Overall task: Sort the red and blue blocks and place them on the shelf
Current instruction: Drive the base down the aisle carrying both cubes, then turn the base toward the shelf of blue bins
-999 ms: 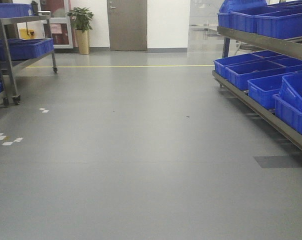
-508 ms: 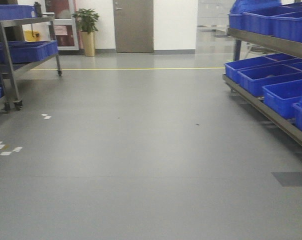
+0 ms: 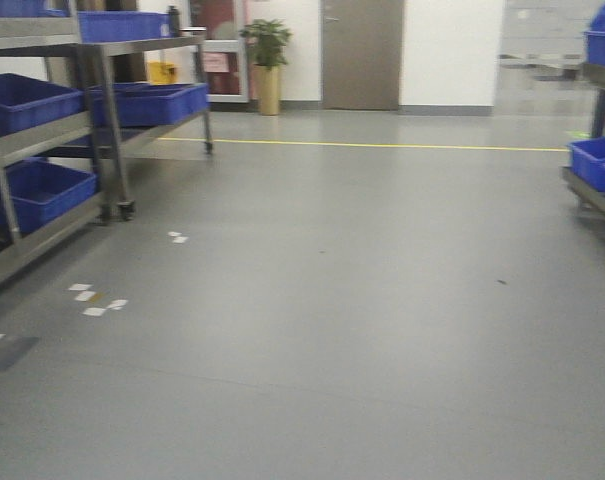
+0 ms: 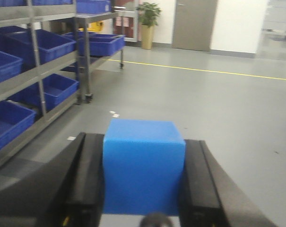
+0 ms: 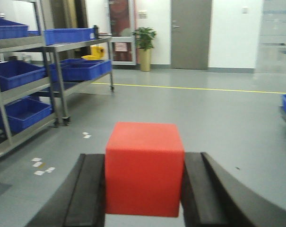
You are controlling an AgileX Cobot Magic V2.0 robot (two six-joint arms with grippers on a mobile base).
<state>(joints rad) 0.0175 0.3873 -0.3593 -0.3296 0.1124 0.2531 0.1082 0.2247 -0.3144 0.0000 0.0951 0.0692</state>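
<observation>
The left gripper point(image 4: 142, 187) is clenched on the blue block point(image 4: 143, 165). The cube sits squarely between the two black jaws, its side faces pressed against their inner surfaces, and its top stands above them. It is held well short of the grey door point(image 4: 195, 23) at the far wall, and in the left wrist view it sits below the door and a little to its left. The right gripper point(image 5: 143, 189) grips the red block point(image 5: 144, 168) the same way, jaws tight on both sides, with the cube again below and slightly left of the door. A potted plant point(image 5: 145, 40) stands just left of the door. Steel racks point(image 3: 42, 130) holding blue bins point(image 3: 37, 190) stand farther left of the door. A yellow line point(image 3: 382, 146) crosses the floor point(image 3: 332, 330) in front of the door.
</observation>
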